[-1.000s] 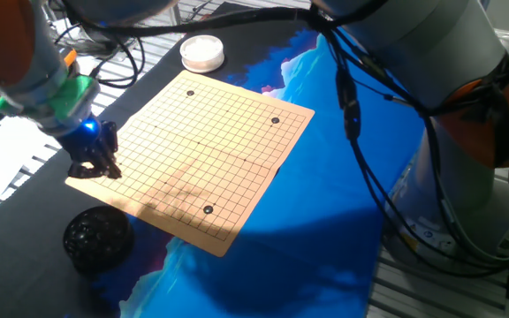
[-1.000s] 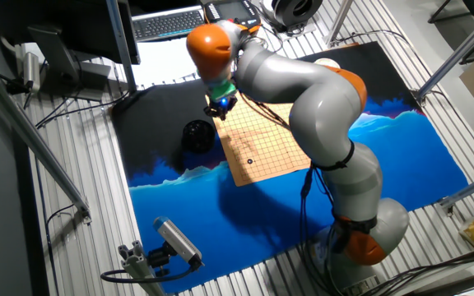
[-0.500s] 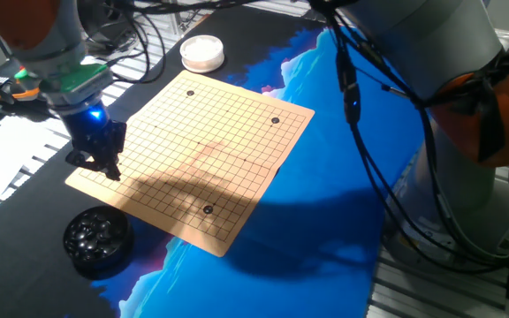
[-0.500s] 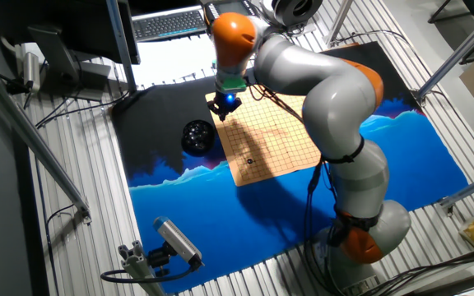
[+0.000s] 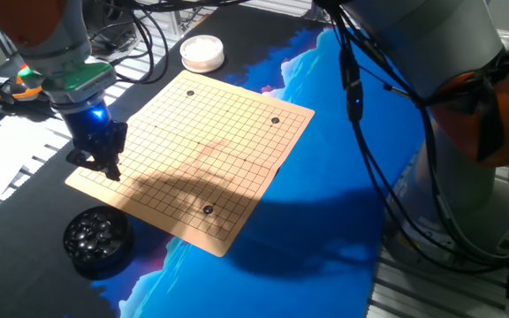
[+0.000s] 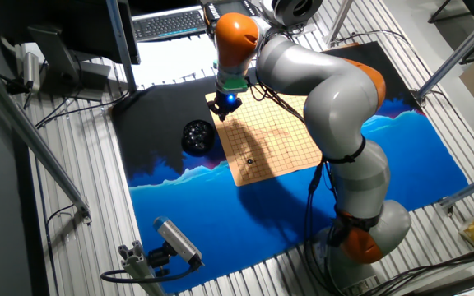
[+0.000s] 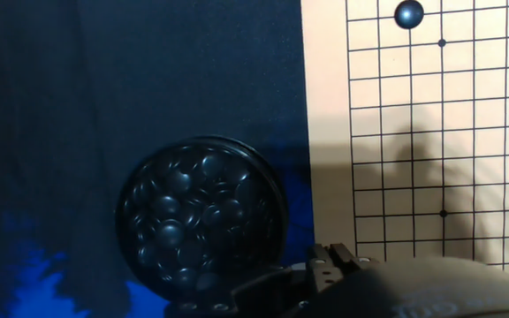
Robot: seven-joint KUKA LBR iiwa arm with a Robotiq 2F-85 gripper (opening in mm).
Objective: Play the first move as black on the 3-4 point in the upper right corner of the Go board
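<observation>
My gripper (image 5: 104, 163) is a dark lump in one fixed view, too small for me to tell whether its fingers stand apart or hold anything. In the other fixed view it (image 6: 222, 108) is only a speck under my wrist. My hand view shows just a blurred dark housing at the bottom edge, which covers the near rim of the bowl of black stones (image 7: 200, 221). The board (image 7: 325, 132) runs off the top and right edges.

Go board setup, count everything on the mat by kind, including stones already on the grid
Go board: 1
Black stones on the board: 3
Bowl of black stones: 1
White lidded bowl: 1
Total: 6
</observation>
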